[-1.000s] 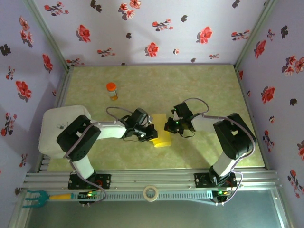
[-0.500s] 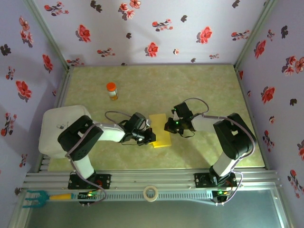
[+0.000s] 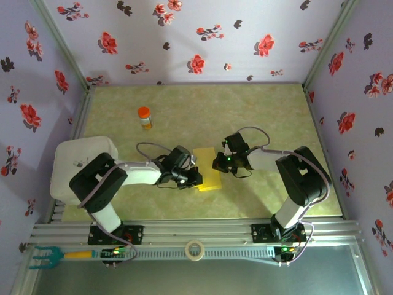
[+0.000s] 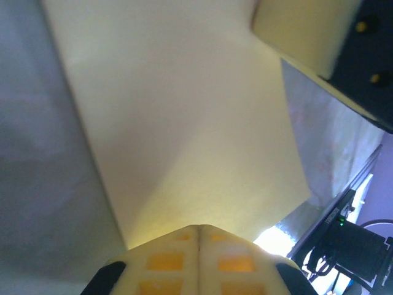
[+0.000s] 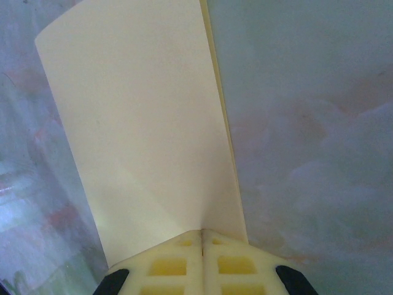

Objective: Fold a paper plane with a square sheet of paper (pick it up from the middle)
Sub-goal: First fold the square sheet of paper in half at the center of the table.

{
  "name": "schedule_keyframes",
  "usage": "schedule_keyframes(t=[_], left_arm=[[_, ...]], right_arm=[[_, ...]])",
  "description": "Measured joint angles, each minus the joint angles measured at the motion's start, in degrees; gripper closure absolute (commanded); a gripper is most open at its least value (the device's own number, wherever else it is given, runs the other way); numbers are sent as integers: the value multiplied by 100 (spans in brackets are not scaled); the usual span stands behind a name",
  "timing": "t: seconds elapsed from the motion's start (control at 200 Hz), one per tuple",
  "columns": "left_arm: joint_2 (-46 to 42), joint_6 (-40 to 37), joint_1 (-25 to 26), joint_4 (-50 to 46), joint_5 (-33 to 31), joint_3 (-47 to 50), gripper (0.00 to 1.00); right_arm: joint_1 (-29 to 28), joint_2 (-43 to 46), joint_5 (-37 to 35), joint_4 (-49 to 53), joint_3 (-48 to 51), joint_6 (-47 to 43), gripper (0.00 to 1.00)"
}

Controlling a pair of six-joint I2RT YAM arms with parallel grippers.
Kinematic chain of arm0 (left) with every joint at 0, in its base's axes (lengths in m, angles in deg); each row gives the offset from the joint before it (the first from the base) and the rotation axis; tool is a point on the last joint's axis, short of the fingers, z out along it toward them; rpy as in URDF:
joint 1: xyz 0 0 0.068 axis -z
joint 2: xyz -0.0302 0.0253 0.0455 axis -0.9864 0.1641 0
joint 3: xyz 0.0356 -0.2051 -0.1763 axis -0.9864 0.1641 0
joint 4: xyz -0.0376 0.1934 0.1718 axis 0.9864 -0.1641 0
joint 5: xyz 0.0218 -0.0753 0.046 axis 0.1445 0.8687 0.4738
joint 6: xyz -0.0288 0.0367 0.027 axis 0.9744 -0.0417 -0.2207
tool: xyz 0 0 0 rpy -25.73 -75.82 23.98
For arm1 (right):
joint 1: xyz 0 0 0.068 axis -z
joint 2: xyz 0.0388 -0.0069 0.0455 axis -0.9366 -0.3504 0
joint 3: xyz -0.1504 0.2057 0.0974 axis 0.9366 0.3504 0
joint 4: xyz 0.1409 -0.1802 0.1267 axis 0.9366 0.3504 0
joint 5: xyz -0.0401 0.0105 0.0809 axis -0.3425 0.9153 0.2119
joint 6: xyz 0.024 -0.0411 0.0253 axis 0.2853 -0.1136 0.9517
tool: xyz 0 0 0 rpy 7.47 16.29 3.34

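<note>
One square sheet of paper (image 3: 207, 167), folded double, is lying on the table (image 3: 258, 110) between two grippers. The left gripper (image 3: 195, 177) and the right gripper (image 3: 216, 163) are touching its opposite edges, jaws pressed together. One orange-capped bottle (image 3: 144, 117) is standing well apart.

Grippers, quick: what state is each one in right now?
Left gripper: closed, pressing on the yellow paper.
Right gripper: closed, pinching the same yellow paper.
</note>
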Motion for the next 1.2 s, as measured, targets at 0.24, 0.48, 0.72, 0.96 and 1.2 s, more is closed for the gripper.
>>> schedule_keyframes(t=[0.24,0.48,0.72,0.96,1.2], left_arm=[[267,118,13,326,66,74,100],[310,101,28,503,103,199,100],[170,-181,210,225,-101,197,100],[-22,-361,433,-26,-315,262,100],[-275,-518,535,-468,-356,299,100]], right_arm=[[0,0,0,0,0,0,100],[0,0,0,0,0,0,100],[0,0,0,0,0,0,100],[0,0,0,0,0,0,100],[4,0,39,-4,0,0,100]])
